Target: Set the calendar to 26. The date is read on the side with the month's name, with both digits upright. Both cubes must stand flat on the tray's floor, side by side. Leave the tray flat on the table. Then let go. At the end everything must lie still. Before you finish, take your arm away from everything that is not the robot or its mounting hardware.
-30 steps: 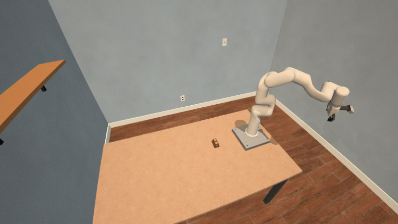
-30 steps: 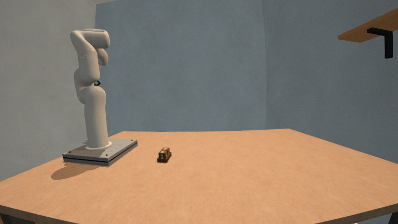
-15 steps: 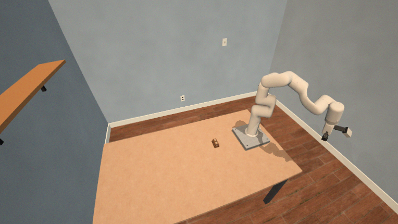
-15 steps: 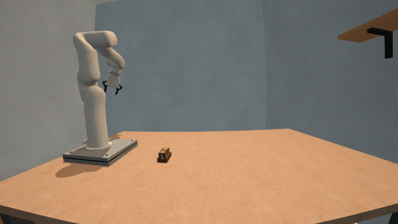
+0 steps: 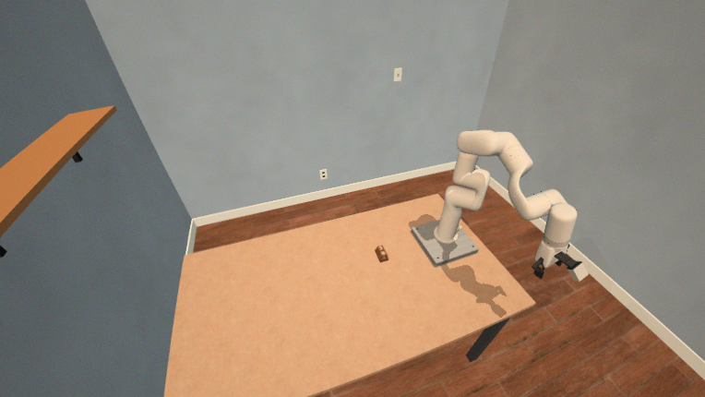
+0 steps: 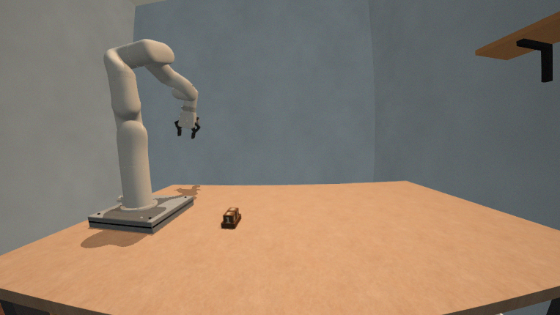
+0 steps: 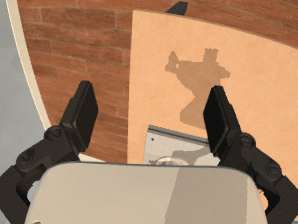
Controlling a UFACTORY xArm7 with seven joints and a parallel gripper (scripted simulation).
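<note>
Calendar (image 5: pixel 381 253) (image 6: pixel 231 217) stands on the tabletop (image 5: pixel 295 306) (image 6: pixel 352 250) (image 7: pixel 250 100), a little to the right of the metal base plate (image 5: pixel 466 246) (image 6: pixel 172 209) (image 7: pixel 152 145) in the exterior view. Its tray (image 6: pixel 228 225) appears flat on the table, which carries its weight without help; the cubes (image 6: pixel 230 216) seem to sit in a row along it, near to far. A pale 1 shows on the near end, but the month's side and the date cannot be read, so whether the setting is right cannot be told.

The gripper (image 5: pixel 557 269) (image 6: pixel 186 135) (image 7: pixel 151 97) is spread wide with nothing between its fingers, high and well apart from the calendar. In the exterior view it hangs beyond the base plate, on the far side, its fingers pointing mostly downward. That gap keeps it from nudging the tray. If a cube needs turning, the likely next step is an approach from above, fingers astride one cube; a low or skewed descent could tip the tray or drag its neighbour.
</note>
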